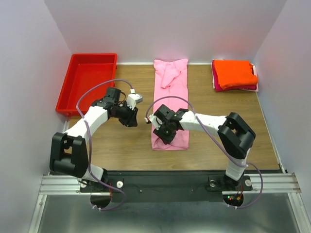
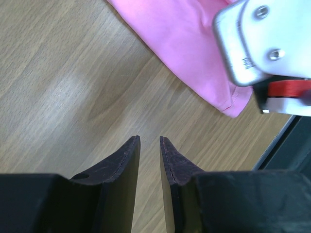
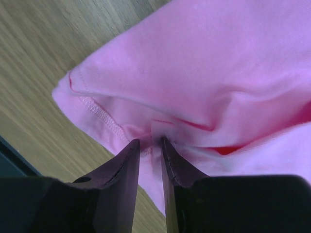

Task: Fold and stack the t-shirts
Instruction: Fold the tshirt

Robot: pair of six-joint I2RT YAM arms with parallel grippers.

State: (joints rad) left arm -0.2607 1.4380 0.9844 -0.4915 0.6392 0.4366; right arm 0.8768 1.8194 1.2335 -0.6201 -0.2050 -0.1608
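Observation:
A light pink t-shirt (image 1: 171, 92) lies as a long folded strip down the middle of the wooden table, its sleeves bunched at the far end. My right gripper (image 1: 163, 135) is at the strip's near left corner, open a little around a puckered fold of the light pink t-shirt (image 3: 194, 63) beside the hem; in the right wrist view the gripper (image 3: 149, 141) has cloth between its tips. My left gripper (image 1: 131, 119) hovers left of the strip over bare wood. It (image 2: 149, 139) stands open a little with nothing between its fingers. A folded bright orange t-shirt (image 1: 235, 73) lies on a darker pink-red one (image 1: 218, 88) at the far right.
A red plastic tray (image 1: 89, 80) sits at the far left by the wall. White walls close the table on three sides. The right arm's wrist housing (image 2: 262, 39) shows close by in the left wrist view, above the pink shirt's corner (image 2: 228, 99).

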